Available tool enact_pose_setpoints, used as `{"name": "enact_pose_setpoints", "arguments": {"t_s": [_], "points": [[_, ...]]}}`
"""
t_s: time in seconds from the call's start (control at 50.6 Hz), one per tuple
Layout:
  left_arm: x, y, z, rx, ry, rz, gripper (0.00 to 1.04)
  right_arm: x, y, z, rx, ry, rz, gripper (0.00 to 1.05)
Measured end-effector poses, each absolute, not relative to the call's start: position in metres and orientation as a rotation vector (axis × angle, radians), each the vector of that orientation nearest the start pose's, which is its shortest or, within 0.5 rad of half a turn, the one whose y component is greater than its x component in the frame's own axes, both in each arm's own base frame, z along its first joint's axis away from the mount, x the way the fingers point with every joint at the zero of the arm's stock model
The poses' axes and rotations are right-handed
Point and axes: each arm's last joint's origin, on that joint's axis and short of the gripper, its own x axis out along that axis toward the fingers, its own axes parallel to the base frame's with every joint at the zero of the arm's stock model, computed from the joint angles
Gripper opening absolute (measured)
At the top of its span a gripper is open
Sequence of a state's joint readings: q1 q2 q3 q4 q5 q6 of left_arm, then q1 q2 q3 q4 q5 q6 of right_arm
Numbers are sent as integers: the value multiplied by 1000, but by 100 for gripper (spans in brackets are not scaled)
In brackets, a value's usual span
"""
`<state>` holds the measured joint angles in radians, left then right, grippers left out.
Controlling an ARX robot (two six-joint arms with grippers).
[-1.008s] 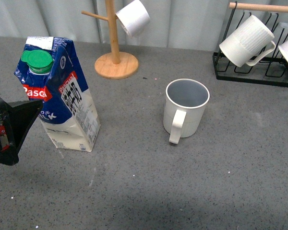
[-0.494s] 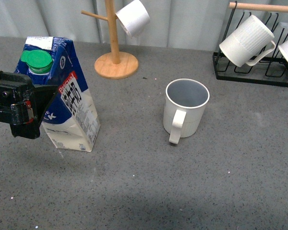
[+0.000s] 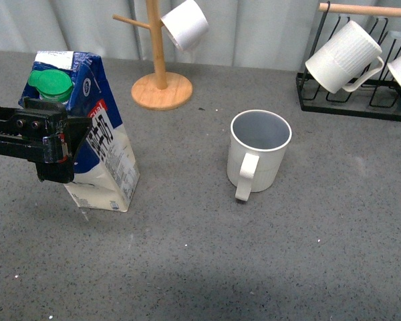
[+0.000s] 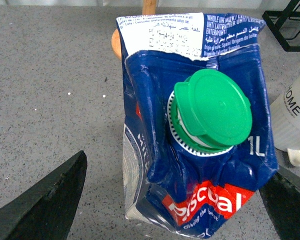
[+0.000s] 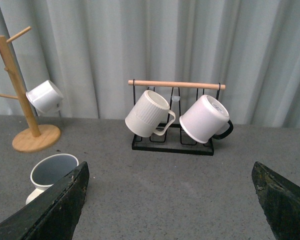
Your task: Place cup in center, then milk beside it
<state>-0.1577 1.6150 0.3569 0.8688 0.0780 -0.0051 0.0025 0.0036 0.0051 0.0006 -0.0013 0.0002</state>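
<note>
Left gripper (image 3: 57, 150) spread wide about the milk (image 3: 107, 160); cup (image 3: 259, 150) upright, well right of the milk; right gripper (image 5: 170, 167) wide, empty

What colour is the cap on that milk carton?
The cap on the milk carton is bright green, clearest in the left wrist view.

Milk (image 3: 100, 150): creased glossy printed card, ridged green plastic cap (image 4: 212, 111). Cup (image 3: 259, 155): smooth ceramic. Table (image 3: 254, 261): matt speckled grey.
</note>
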Motion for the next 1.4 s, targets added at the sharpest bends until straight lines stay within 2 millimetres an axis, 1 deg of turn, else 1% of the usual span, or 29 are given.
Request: {"name": "enact_pose_setpoints", "arguments": {"t_s": [0.059, 0.138, 0.257, 0.356, 0.375, 0.474, 0.553, 0.632, 0.672, 0.81, 0.929, 1.166, 1.403], "points": [[252, -42, 116, 6, 391, -229, 98, 98, 0, 165, 0, -2, 4, 95], [252, -42, 116, -1, 391, -230, 84, 98, 0, 165, 0, -2, 4, 95], [252, -43, 116, -10, 394, -232, 68, 98, 0, 165, 0, -2, 4, 95], [250, -46, 121, -16, 386, -241, 46, 98, 0, 165, 0, -2, 4, 95], [250, -49, 123, -14, 379, -246, 41, 98, 0, 165, 0, -2, 4, 95], [252, -59, 131, -18, 347, -260, 25, 98, 0, 165, 0, -2, 4, 95], [255, -70, 135, -13, 326, -272, 14, 98, 0, 165, 0, -2, 4, 95], [259, -82, 136, -9, 314, -294, 7, 98, 0, 165, 0, -2, 4, 95], [260, -88, 134, -11, 313, -303, 5, 98, 0, 165, 0, -2, 4, 95], [268, -114, 123, -5, 323, -333, 5, 98, 0, 165, 0, -2, 4, 95], [276, -128, 119, 7, 317, -340, 5, 98, 0, 165, 0, -2, 4, 95], [284, -148, 124, 3, 275, -363, 5, 98, 0, 165, 0, -2, 4, 95], [289, -162, 118, 8, 276, -379, 5, 98, 0, 165, 0, -2, 4, 95]]}}
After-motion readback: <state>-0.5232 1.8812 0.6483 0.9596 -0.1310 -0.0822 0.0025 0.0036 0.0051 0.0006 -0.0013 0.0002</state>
